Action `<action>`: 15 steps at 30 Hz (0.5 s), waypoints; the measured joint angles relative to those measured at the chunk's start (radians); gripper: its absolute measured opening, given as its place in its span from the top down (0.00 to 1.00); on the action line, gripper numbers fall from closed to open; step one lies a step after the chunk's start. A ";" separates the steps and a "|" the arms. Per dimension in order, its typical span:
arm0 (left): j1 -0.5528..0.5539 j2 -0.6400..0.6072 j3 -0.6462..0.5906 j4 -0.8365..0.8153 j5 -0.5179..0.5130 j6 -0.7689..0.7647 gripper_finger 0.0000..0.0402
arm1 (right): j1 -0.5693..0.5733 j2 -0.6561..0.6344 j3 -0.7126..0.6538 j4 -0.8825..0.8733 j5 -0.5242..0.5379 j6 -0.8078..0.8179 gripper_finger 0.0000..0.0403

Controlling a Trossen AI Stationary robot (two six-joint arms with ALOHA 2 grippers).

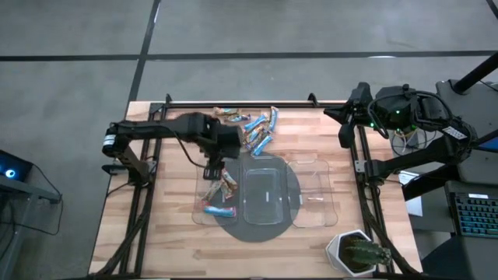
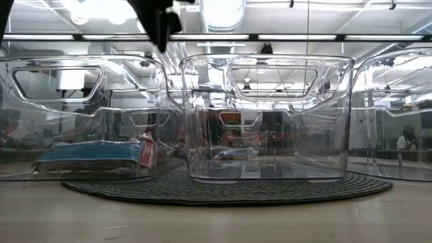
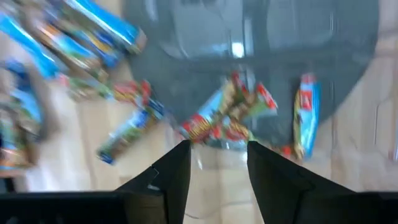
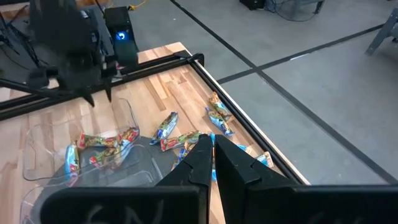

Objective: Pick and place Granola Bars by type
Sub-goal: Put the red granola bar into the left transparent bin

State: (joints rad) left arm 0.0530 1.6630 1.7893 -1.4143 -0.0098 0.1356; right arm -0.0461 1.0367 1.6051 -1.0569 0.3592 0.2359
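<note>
The bars lie in two groups. A loose pile point(image 1: 257, 128) rests on the table point(image 1: 156, 233) beyond the three clear trays, toward the far edge. A few red-multicoloured bars point(image 1: 224, 183) and one blue bar point(image 1: 219, 210) lie in the left tray point(image 1: 199, 198). The left gripper point(image 1: 214, 169) hangs over that tray's far end, arm stretched in from the left, fingers point(image 3: 174, 177) apart and empty. The right gripper point(image 4: 212, 149) is parked off the tray row's right side, fingers pressed together, holding nothing.
</note>
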 joint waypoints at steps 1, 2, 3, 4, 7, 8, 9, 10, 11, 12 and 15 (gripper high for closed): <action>0.009 0.000 0.026 0.000 -0.009 0.008 0.65 | 0.000 0.000 0.000 0.000 0.000 0.000 0.98; 0.018 0.000 0.052 0.000 -0.022 0.020 0.65 | 0.000 0.000 0.000 0.000 0.000 0.000 0.98; 0.026 0.000 0.074 0.001 -0.034 0.033 0.65 | 0.000 0.000 0.000 0.000 0.000 0.000 0.98; 0.035 0.000 0.093 0.000 -0.045 0.049 0.65 | 0.000 0.000 0.000 0.000 0.000 0.000 0.98; 0.063 0.000 0.142 0.001 -0.089 0.110 0.65 | 0.000 0.000 0.000 0.000 0.000 0.000 0.98; 0.074 0.000 0.156 0.001 -0.105 0.124 0.65 | 0.000 0.000 0.000 0.000 0.000 0.000 0.98; 0.087 0.000 0.169 0.002 -0.119 0.131 0.65 | 0.000 0.000 0.000 0.000 0.000 0.000 0.98; 0.101 0.000 0.179 0.009 -0.129 0.133 0.65 | 0.000 0.000 0.000 0.000 0.000 0.000 0.98; 0.117 0.000 0.187 0.018 -0.131 0.134 0.65 | 0.000 0.000 0.000 0.000 0.000 0.000 0.98; 0.133 0.000 0.190 0.036 -0.133 0.134 0.65 | 0.000 0.000 0.000 0.000 0.000 0.000 0.98; 0.181 0.000 0.190 0.086 -0.135 0.123 0.65 | 0.000 0.000 0.000 0.000 0.000 0.000 0.98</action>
State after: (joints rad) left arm 0.2336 1.6631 1.9789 -1.3279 -0.1446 0.2587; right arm -0.0463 1.0367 1.6051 -1.0569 0.3595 0.2363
